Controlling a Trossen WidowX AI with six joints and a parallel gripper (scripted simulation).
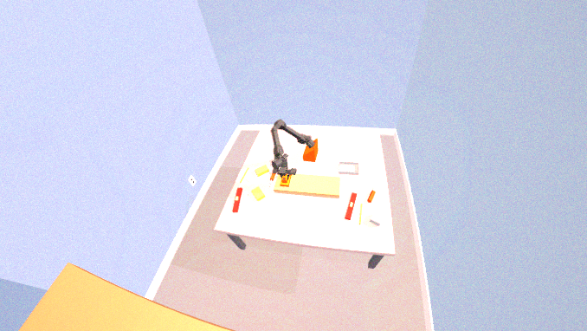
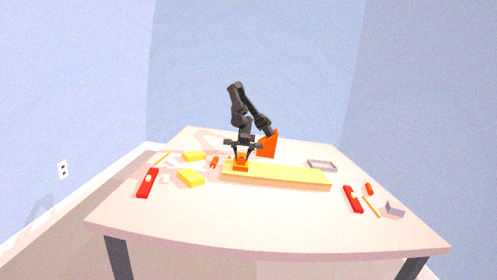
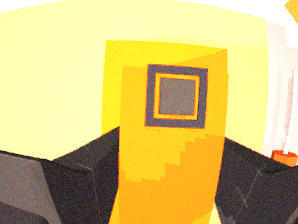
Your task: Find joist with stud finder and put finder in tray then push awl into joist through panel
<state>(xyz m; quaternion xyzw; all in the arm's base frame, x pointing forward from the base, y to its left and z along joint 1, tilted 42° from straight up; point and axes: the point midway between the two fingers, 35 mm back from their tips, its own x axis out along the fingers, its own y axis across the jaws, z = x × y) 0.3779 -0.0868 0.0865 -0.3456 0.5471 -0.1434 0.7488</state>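
My gripper is shut on the orange-yellow stud finder. The stud finder is upright and appears to rest on the left end of the pale yellow floor panel. Its square indicator is grey, unlit. An orange-handled tool with a thin shaft, seemingly the awl, lies left of the panel in the top and exterior views. The grey tray stands behind the panel's right end. The joist is hidden.
Yellow blocks and a red level lie at left. Another red level, an orange-handled tool, a pencil and a grey block lie at right.
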